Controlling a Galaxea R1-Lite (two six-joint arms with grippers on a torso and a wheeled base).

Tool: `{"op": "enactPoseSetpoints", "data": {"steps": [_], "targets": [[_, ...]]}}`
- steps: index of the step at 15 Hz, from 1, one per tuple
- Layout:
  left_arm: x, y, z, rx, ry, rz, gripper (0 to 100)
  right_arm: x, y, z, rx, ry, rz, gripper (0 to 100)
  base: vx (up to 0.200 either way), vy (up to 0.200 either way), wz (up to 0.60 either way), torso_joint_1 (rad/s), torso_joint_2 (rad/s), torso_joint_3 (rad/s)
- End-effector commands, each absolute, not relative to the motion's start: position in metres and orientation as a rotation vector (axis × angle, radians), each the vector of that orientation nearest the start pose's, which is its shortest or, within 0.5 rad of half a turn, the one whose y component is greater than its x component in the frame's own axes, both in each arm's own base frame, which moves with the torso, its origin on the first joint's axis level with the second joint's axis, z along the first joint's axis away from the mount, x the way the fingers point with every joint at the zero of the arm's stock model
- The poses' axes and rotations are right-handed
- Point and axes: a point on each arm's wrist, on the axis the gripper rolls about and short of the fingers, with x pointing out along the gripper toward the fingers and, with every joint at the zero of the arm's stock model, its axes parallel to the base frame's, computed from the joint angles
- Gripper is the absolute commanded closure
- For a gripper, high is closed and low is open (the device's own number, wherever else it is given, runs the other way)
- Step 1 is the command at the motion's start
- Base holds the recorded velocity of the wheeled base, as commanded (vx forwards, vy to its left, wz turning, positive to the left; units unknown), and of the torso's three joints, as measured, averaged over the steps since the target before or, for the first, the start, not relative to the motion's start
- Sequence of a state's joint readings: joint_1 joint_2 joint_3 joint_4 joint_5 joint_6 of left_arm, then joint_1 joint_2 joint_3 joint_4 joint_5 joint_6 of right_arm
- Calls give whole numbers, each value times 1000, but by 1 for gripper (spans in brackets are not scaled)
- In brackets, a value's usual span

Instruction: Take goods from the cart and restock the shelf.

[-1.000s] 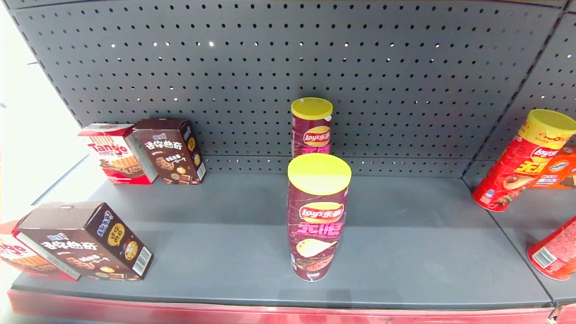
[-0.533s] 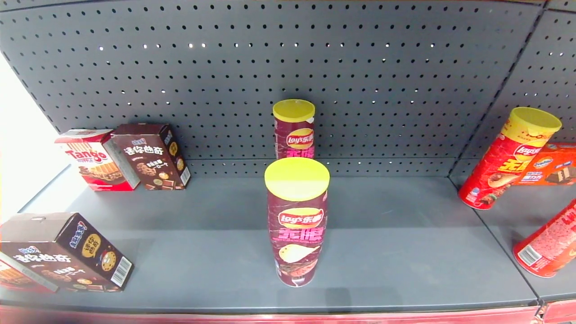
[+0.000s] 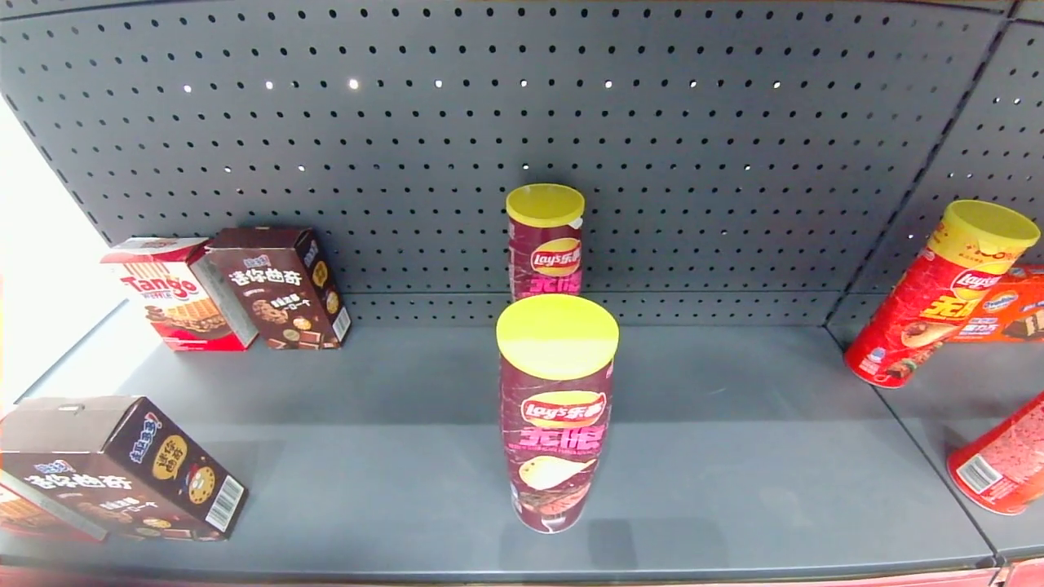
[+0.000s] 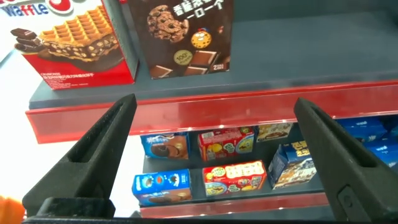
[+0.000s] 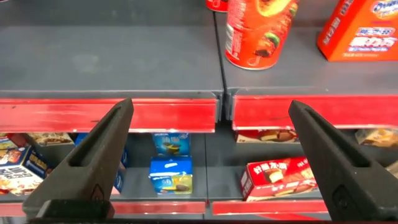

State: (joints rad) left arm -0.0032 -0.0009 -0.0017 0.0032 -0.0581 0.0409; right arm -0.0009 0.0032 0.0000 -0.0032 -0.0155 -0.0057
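I'm seeing a dark grey pegboard back panel (image 3: 522, 122) standing behind the grey shelf (image 3: 734, 440), light shining through some holes, white glare (image 3: 24, 244) flooding in at the left, a red front edge (image 4: 217, 109) running below.

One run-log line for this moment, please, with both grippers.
front maroon chip can upright | rear maroon chip can upright | wafer box, cookie box at left | left gripper open, empty | right gripper open, empty

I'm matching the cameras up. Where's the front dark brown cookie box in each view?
Head view: dark brown cookie box at the shelf's front left corner.
Left wrist view: the box behind the shelf's red edge.
Right wrist view: not in it.
Shared landmark: the red wafer box beside it.
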Motion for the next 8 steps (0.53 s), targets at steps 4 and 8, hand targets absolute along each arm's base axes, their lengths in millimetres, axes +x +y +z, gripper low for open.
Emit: {"op": "enactPoseSetpoints", "data": {"steps": [4,8], "targets": [[-23,-1,76,38,0,-58,0,-22,0,76,-6,2,-15,0,-50,0,0,1,1,1],[-23,-1,76,37,0,-60,0,-22,0,76,-6,2,-15,0,0,0,0,0,0,0]]}}
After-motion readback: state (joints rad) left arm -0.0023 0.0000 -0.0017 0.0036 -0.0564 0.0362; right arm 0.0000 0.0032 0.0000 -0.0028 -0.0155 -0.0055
